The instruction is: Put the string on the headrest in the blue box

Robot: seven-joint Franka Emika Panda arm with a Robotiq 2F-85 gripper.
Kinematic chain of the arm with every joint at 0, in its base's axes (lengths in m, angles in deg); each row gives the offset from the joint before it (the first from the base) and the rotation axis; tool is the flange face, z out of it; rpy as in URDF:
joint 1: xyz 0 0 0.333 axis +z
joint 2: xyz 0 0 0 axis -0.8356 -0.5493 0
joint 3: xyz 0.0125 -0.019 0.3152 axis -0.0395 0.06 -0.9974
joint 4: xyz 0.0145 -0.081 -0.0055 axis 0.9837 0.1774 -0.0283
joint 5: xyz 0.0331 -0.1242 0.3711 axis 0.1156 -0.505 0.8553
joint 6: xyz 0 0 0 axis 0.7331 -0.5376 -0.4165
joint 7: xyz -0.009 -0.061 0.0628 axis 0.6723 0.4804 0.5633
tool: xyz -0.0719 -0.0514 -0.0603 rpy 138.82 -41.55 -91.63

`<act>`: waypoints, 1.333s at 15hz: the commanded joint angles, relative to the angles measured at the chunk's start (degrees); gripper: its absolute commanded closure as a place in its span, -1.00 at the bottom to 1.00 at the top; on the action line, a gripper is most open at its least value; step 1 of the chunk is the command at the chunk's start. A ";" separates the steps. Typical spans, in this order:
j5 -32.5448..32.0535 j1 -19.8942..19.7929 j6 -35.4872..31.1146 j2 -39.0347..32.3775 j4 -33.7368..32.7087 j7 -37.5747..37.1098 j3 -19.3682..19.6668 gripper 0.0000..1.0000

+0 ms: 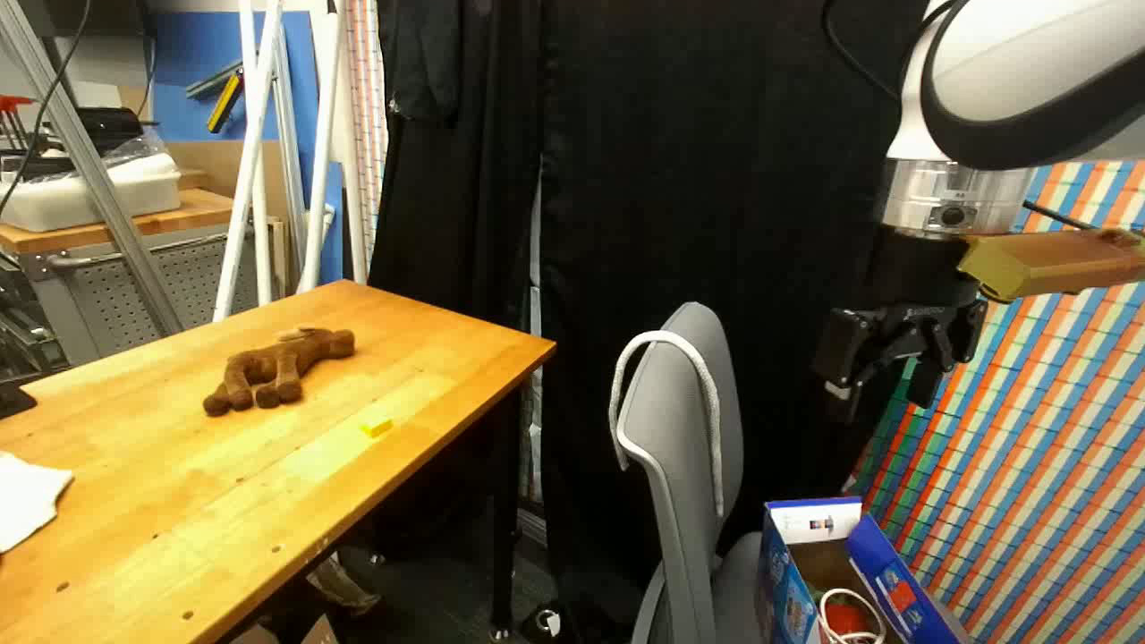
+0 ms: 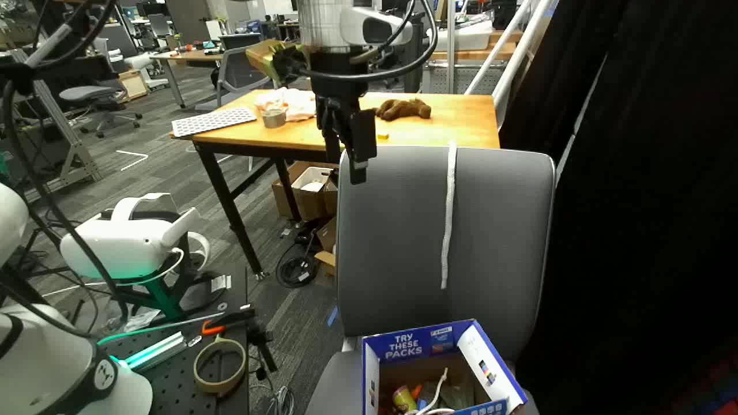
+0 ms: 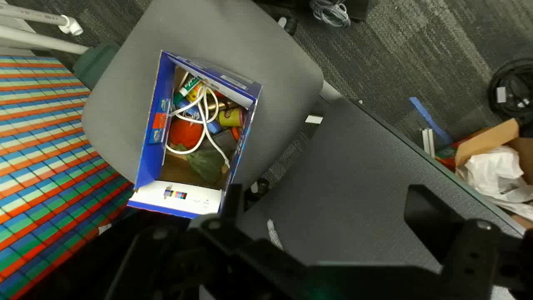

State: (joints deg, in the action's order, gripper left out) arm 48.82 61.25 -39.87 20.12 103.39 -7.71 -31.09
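Note:
The string, a white cord, hangs over the headrest of the grey chair. In an exterior view the string point(image 1: 711, 385) drapes down both sides of the headrest point(image 1: 713, 335). Another exterior view shows the string point(image 2: 448, 213) on the box side of the headrest point(image 2: 501, 173). The open blue box point(image 1: 872, 541) stands on the chair seat; it also shows in the other views point(image 2: 415, 346) point(image 3: 150, 162). My gripper point(image 1: 881, 394) point(image 2: 346, 164) is open and empty, above the seat side. In the wrist view the string's end point(image 3: 273, 234) shows near the left finger of my gripper point(image 3: 325, 200).
Another white cord point(image 3: 204, 121) lies in the box with several small objects. A wooden table point(image 1: 429, 358) with a brown plush toy point(image 1: 282, 362) stands behind the chair. Striped cloth point(image 1: 1029, 447) and a black curtain point(image 1: 716, 179) hang beside the chair.

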 commanded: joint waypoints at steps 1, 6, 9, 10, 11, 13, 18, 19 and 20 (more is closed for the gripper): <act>-0.15 0.56 0.12 -0.03 -0.25 -0.15 0.50 -1.00; -1.54 0.34 0.15 -0.84 -1.68 -0.45 0.21 -1.00; -7.18 0.42 1.82 -5.39 -7.86 0.77 -0.80 -1.00; -9.59 0.73 2.21 -7.12 -10.13 2.84 -1.00 -1.00; -11.30 1.06 2.07 -8.93 -12.36 4.67 -1.09 -1.00; -12.82 2.21 2.26 -13.66 -18.01 9.31 -1.44 -1.00; -12.36 4.88 -0.51 -25.62 -32.15 21.01 -2.65 -1.00; -12.10 5.17 -1.17 -27.88 -34.66 23.60 -2.90 -1.00; -11.91 5.34 -2.27 -30.25 -36.92 26.17 -3.13 -1.00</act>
State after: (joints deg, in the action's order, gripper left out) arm 36.78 65.94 -40.93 -2.24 76.03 11.40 -33.64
